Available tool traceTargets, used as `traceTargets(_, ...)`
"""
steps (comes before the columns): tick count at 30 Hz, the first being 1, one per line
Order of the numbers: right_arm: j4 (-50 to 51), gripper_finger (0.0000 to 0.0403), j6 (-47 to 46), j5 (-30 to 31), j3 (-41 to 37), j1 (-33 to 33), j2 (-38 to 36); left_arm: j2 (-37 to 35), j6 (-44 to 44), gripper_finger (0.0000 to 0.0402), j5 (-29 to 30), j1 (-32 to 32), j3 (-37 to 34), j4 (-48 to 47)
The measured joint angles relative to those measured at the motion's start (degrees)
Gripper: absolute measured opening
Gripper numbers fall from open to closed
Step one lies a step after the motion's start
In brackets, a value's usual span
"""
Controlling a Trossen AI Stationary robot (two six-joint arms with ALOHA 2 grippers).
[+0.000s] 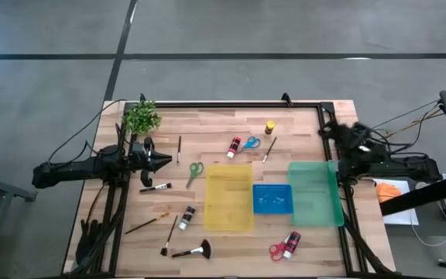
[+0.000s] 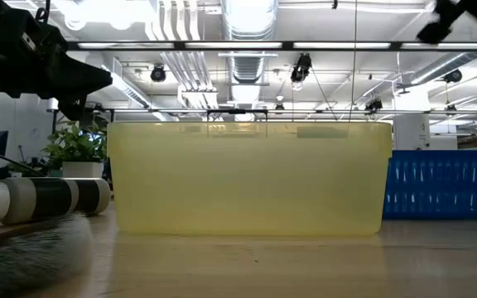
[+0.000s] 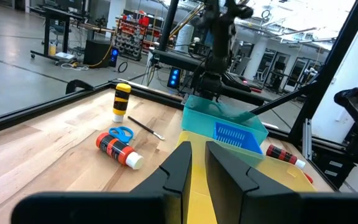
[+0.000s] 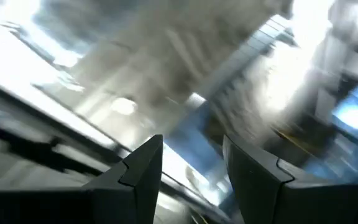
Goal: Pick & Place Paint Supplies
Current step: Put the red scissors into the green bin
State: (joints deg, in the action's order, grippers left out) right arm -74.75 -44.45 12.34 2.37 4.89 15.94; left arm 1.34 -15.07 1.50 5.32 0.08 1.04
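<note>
The paint supplies lie scattered on the wooden table: a red bottle [image 1: 233,147], blue scissors [image 1: 252,142], a yellow bottle [image 1: 269,127], green scissors [image 1: 195,172], a black bottle [image 1: 186,218], a fan brush [image 1: 193,251], thin brushes [image 1: 155,187], and red scissors with another red bottle [image 1: 285,246]. My left gripper [image 1: 161,161] [image 3: 197,158] hovers level at the table's left side, a narrow gap between its fingers, nothing in it. My right gripper [image 4: 194,158] is raised at the right edge [image 1: 347,143], tipped upward, open and empty.
A yellow tray [image 1: 228,197], a blue tray [image 1: 272,198] and a green tray [image 1: 313,192] sit side by side mid-table. A leafy plant [image 1: 141,118] stands at the far left corner. A black frame [image 1: 231,103] borders the table.
</note>
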Motion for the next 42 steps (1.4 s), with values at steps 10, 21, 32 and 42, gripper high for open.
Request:
traceTargets(10, 17.0, 0.0167, 20.2, -26.8, 36.3, 0.0, 16.1, -0.1, -5.5, 0.0058, 1.8, 0.0, 0.0, 3.8)
traceTargets(21, 38.2, 0.0167, 19.4, -42.2, 66.2, 0.0, 31.6, -0.1, -31.0, 0.0058, -0.2, 0.0, 0.0, 12.3)
traceTargets(32, 60.3, 0.0167, 17.0, -51.4, 78.6, 0.0, 41.3, 0.0, -28.4, 0.0058, -8.0, 0.0, 0.4, 40.9)
traceTargets(42, 75.9, 0.0167, 6.6, -55.9, 92.5, 0.9, 49.3, 8.6, -3.3, 0.0091, -2.8, 0.0, 25.4, 27.2)
